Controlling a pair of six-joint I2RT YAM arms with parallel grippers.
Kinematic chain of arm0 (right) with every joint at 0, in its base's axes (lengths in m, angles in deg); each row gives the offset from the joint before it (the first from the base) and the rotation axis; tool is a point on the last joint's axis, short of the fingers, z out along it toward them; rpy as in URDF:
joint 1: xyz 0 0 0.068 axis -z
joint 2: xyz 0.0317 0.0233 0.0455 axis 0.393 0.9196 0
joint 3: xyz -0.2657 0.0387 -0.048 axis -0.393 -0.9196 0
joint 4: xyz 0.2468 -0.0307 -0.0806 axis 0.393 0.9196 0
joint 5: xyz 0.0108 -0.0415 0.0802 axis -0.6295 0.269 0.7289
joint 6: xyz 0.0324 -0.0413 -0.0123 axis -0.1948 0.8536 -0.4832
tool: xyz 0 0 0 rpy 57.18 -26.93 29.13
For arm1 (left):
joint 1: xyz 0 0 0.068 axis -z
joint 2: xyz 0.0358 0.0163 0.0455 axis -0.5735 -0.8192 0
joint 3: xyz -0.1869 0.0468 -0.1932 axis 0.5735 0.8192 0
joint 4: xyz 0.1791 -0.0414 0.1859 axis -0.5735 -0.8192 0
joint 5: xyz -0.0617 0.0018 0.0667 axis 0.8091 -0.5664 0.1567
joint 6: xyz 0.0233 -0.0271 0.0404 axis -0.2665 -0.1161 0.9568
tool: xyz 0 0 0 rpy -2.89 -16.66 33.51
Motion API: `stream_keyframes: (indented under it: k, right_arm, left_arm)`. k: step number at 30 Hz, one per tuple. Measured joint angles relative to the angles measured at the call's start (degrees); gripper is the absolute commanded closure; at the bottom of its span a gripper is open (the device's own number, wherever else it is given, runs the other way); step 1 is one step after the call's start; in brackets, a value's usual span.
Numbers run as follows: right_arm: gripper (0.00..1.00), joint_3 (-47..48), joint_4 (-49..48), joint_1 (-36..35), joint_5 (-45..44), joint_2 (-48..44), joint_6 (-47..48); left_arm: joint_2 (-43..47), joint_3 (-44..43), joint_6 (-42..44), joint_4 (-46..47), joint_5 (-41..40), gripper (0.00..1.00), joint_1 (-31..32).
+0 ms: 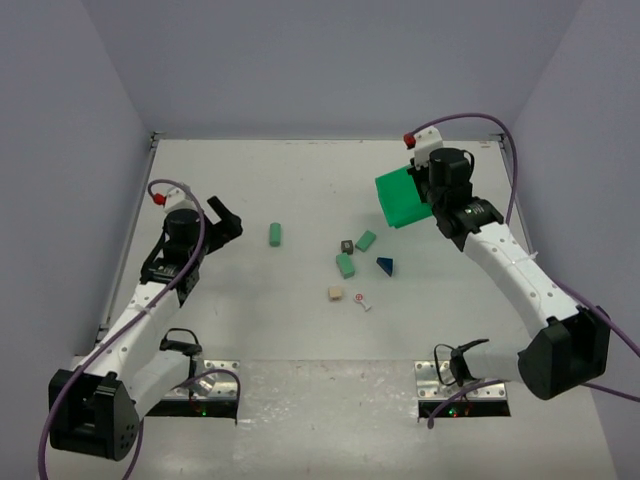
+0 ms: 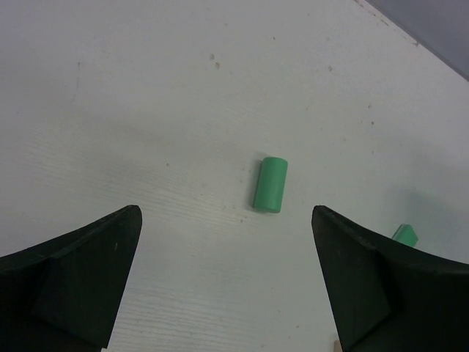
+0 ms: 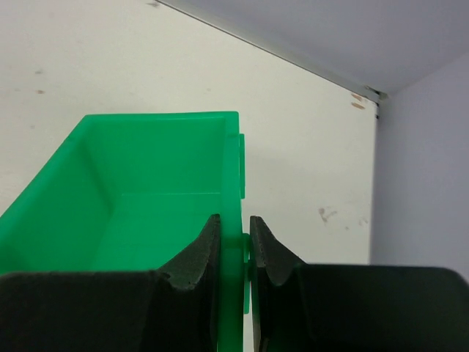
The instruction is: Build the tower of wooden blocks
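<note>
The blocks lie loose on the table. A light green block (image 1: 275,234) lies alone at mid-left, also seen in the left wrist view (image 2: 270,184). Two more light green blocks (image 1: 366,240) (image 1: 345,265), a dark blue wedge (image 1: 385,265) and a tan cube (image 1: 336,293) lie scattered at the centre. My left gripper (image 1: 225,220) is open and empty, just left of the lone green block, which lies ahead of its jaws (image 2: 226,220). My right gripper (image 1: 432,200) is shut on the wall of the bright green bin (image 3: 146,169), one finger inside and one outside.
The bin (image 1: 403,197) hangs tilted above the table at the back right and looks empty inside. A small dark piece (image 1: 347,246) and a small white and red piece (image 1: 362,300) lie among the blocks. Walls enclose the table on three sides.
</note>
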Motion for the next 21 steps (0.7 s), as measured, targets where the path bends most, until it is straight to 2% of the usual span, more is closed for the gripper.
stream_keyframes:
  k: [5,10,21]
  right_arm:
    - [1.0,-0.24,-2.69,3.33,11.88,1.77,-1.01]
    - [1.0,-0.33,-3.32,10.3,21.51,4.99,-2.86]
    - [1.0,1.7,-4.5,21.61,35.43,16.12,-6.18]
  left_arm:
    - [-7.72,0.0,0.0,1.83,2.99,0.0,0.0]
    - [-9.56,0.0,0.05,2.76,4.73,0.0,0.0]
    - [-14.42,-0.13,0.36,3.79,5.8,0.0,0.0]
